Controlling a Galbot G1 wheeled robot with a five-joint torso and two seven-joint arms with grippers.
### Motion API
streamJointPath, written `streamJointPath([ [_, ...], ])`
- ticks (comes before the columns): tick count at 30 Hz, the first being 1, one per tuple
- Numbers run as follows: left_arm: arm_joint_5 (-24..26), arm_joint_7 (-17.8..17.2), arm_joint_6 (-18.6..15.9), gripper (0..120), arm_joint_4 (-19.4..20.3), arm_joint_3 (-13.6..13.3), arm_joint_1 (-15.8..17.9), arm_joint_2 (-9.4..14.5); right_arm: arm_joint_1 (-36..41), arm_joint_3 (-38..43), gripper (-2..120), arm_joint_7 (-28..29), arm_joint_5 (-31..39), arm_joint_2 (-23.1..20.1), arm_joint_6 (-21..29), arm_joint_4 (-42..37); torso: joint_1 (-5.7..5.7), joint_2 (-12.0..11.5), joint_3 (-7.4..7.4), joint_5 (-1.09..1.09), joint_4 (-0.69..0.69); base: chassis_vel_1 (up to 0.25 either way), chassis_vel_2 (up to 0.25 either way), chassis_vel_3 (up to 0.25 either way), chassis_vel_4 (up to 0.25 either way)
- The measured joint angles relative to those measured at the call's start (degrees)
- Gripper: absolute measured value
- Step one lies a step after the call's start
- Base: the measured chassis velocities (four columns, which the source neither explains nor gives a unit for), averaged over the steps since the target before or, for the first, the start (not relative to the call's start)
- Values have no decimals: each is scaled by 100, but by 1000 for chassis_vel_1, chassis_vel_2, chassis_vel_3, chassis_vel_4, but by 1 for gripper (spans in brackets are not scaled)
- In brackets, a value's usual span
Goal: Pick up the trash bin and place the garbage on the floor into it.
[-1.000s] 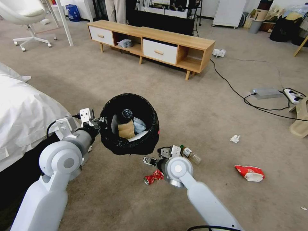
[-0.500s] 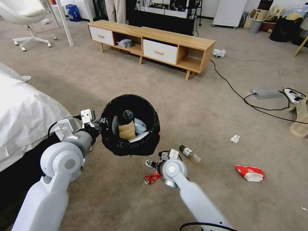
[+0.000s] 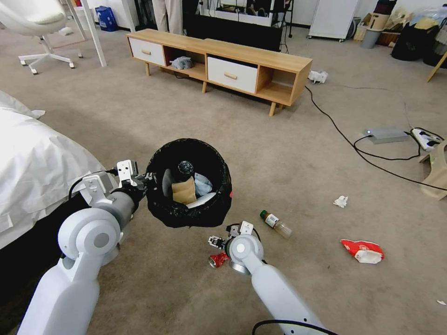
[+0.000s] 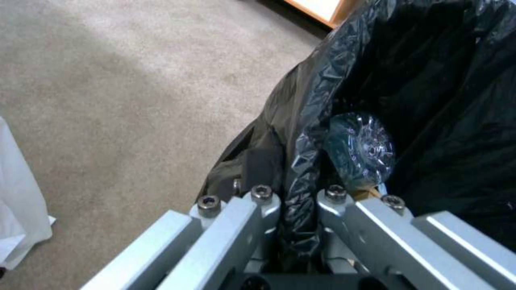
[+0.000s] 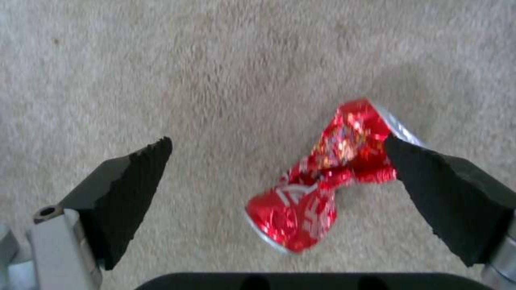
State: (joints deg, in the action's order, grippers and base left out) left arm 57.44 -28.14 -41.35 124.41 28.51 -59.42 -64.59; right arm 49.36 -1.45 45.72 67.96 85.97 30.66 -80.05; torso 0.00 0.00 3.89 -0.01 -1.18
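Observation:
My left gripper (image 3: 141, 179) is shut on the near rim of the trash bin (image 3: 188, 184) and holds it above the floor (image 3: 288, 163); in the left wrist view its fingers (image 4: 262, 201) pinch the black bag's rim (image 4: 298, 193). A brown paper bag (image 3: 184, 190) and a bottle (image 3: 185, 167) lie inside. My right gripper (image 3: 215, 242) hangs open just over the crushed red can (image 3: 217, 260). In the right wrist view the can (image 5: 322, 181) lies between the spread pads, nearer one pad (image 5: 441, 189), gripper (image 5: 277, 143) open. A green-capped bottle (image 3: 276, 224), a white paper wad (image 3: 341, 201) and a red-and-white wrapper (image 3: 363, 250) lie on the carpet to the right.
A white-covered bed (image 3: 32, 158) borders my left side. A wooden TV stand (image 3: 219, 60) stands ahead. Black cables (image 3: 372, 156), a grey box (image 3: 386, 135) and a power strip (image 3: 426, 138) lie at the right. A white chair (image 3: 32, 18) stands far left.
My right arm has moved down, bringing its open gripper over the red can. The bin in my left gripper has sunk slightly.

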Motion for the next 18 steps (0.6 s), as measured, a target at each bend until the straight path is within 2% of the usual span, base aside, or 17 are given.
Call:
streamJointPath([
  [7,-28,6,3,1,27,-16,-28,-23,-156,261,100,-351,-408,239,-140,472,0,0,0,0,1,0,0,0,0],
  [18,-63,19,9,1,4,-32,-13,-52,-108,375,100,-492,-544,190,-181,559,0,0,0,1,0,0,0,0,0],
])
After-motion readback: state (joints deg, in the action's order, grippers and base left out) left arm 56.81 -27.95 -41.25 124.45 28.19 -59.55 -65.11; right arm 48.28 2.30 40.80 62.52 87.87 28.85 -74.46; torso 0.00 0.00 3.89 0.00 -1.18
